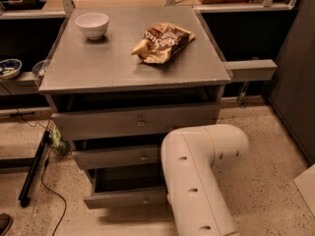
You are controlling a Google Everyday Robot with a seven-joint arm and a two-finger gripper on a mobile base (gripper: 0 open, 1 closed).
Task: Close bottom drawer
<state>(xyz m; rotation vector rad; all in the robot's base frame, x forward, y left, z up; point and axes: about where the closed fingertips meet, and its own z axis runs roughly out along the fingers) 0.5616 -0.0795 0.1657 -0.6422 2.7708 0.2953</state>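
The bottom drawer [123, 197] is the lowest of three grey drawers in a cabinet. It stands pulled out, its dark box open above a shallow grey front panel with a small round knob [145, 198]. The middle drawer [115, 157] and the wide top drawer [133, 123] sit above it, each a little out. My white arm [202, 176] fills the lower right and covers the bottom drawer's right end. The gripper is hidden behind or below the arm and is out of view.
On the cabinet top [88, 68] stand a white bowl [92, 24] and a brown snack bag [162, 42]. A dark stand leg and cable [34, 166] lie on the floor at left. A shelf with a small bowl [9, 68] is at far left. A grey wall panel [295, 82] is at right.
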